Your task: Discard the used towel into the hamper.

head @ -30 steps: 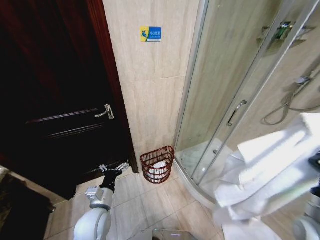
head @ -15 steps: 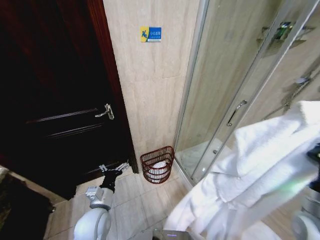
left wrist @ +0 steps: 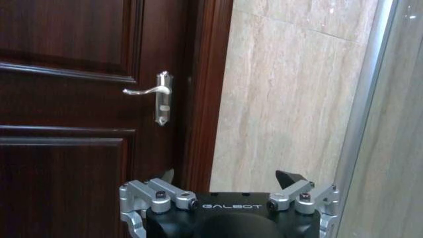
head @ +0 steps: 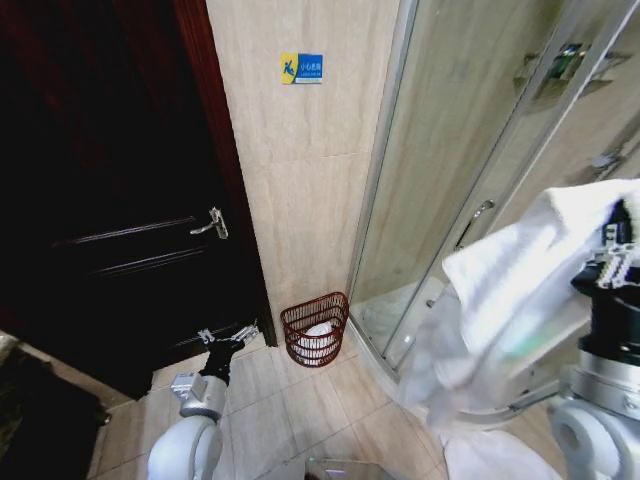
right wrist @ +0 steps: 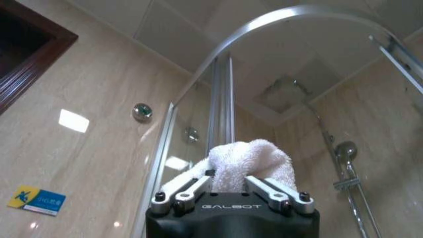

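The used towel (head: pixel 500 290) is white and hangs in a long drape at the right of the head view, in front of the shower glass. My right gripper (head: pixel 612 245) holds its top edge, raised well above the floor. In the right wrist view that gripper (right wrist: pixel 228 173) is shut on a bunch of the towel (right wrist: pixel 254 156). The hamper (head: pixel 315 328), a small reddish-brown openwork basket, stands on the floor against the tiled wall, left of and below the towel, with something white inside. My left gripper (head: pixel 228 340) hangs low by the door, open and holding nothing (left wrist: pixel 228 178).
A dark wooden door (head: pixel 110 200) with a metal handle (head: pixel 213 224) is on the left. The curved glass shower enclosure (head: pixel 450 150) stands right of the hamper, its raised base (head: pixel 385 350) reaching close to it. Tiled floor (head: pixel 290 410) lies before the hamper.
My right arm has risen into view at the right, lifting the towel higher and gathering it. The towel's low end no longer reaches the frame's bottom centre. The left arm is still.
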